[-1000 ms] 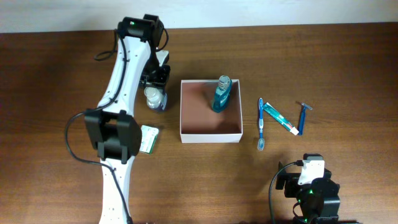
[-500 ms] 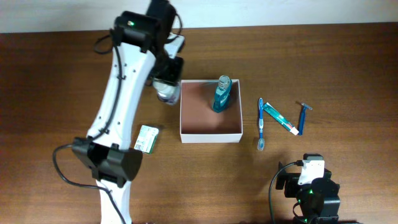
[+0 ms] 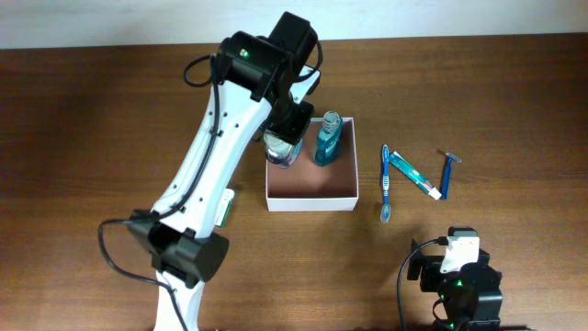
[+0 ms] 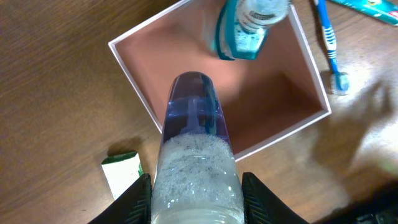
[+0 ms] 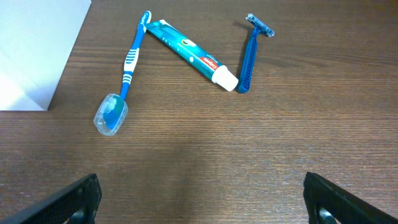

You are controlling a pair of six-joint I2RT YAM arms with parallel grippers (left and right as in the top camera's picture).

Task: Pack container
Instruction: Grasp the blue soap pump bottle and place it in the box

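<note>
**Container (image 3: pixel 310 184) mid-table**

We find the left gripper (image 4: pixel 196 200) closed on a clear-capped blue-purple bottle (image 4: pixel 193 146) over the container's 10 o'clock corner. A teal bottle (image 3: pixel 325 140) stands toward 1 o'clock. The right gripper (image 5: pixel 202 199) gapes wide, empty. The left arm (image 3: pixel 213 152) hides most of the green packet (image 3: pixel 226 208).

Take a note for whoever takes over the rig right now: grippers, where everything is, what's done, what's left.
Left gripper: shut on the blue-purple bottle, held over the container's left edge, not released.
Right gripper: open, empty, above the table.
Done: blue bottle is in the container.
Left: set the blue-purple bottle in. The toothbrush, toothpaste and razor lie right of the container, the green packet left.
</note>
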